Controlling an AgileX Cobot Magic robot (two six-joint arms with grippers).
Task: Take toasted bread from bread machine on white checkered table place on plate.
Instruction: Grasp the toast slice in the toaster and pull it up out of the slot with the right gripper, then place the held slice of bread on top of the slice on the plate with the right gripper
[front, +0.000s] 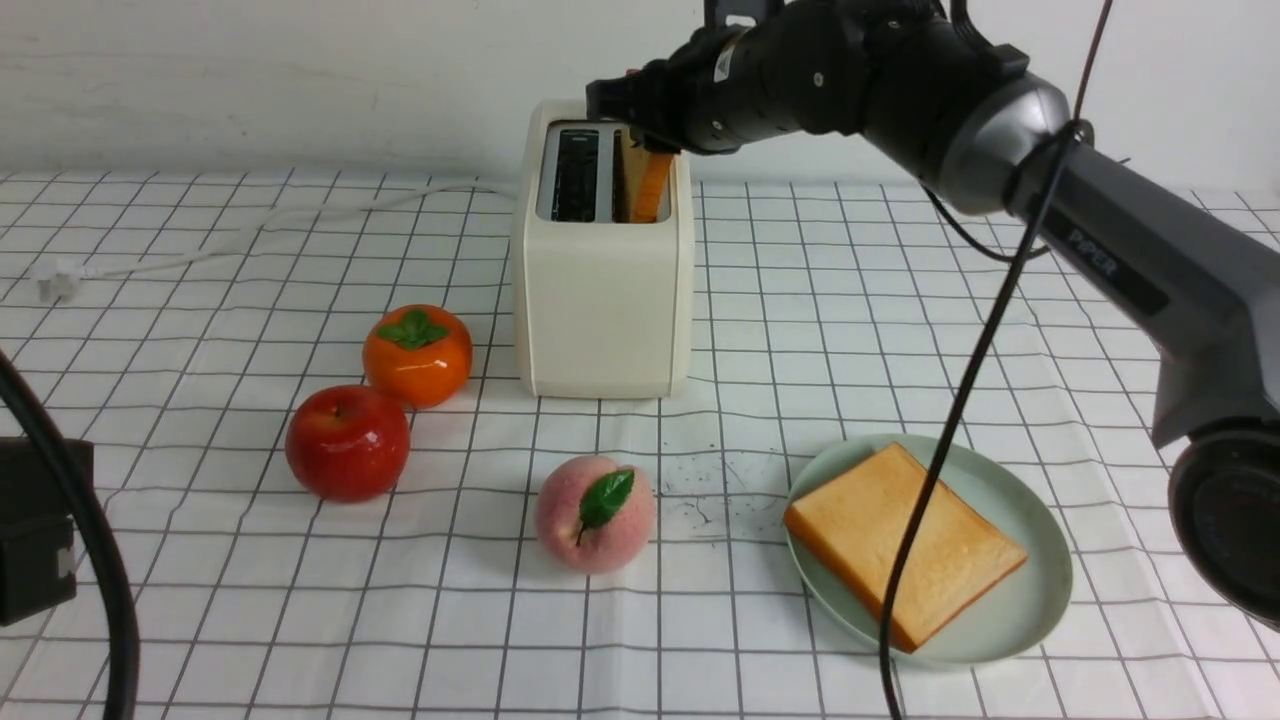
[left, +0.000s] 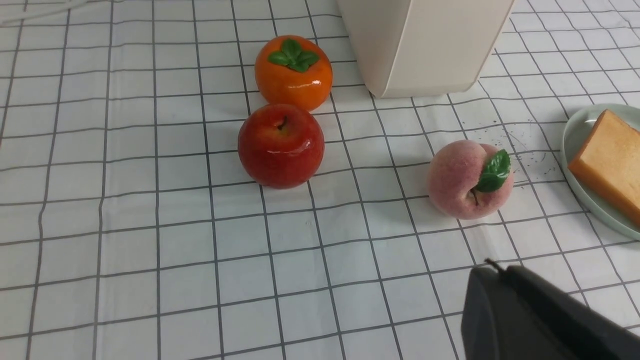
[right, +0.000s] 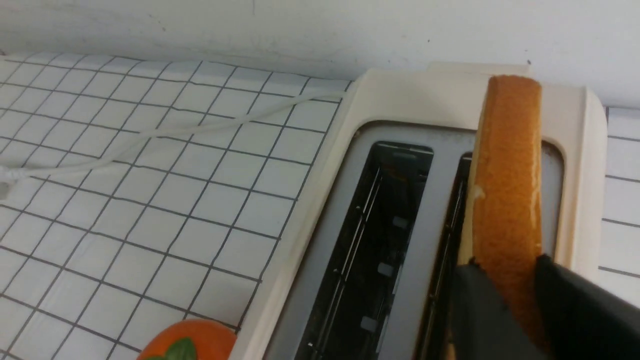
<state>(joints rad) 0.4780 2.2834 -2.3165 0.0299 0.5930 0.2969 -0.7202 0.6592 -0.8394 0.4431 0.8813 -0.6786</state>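
White checkered table (front: 200, 600), bread machine (front: 600, 300) at far centre — right gripper (right: 509, 265) pinches the upright toast slice (right: 507, 165). Left gripper (left: 505, 280) — jaws pressed together.

In the front view the right tool (front: 640, 118) shows no separate fingertips against its black wrist, and much of the upright slice (front: 652, 185) stands up out of the bread machine (front: 600, 300). A hanging cable (front: 950, 440) crosses the plated slice (front: 970, 560). The left wrist view cuts off the machine's top and most of the plate (left: 575, 142), and shows only 1 dark corner of the left tool (left: 520, 305). The right wrist view clips the persimmon (right: 190, 340) and both finger bases.
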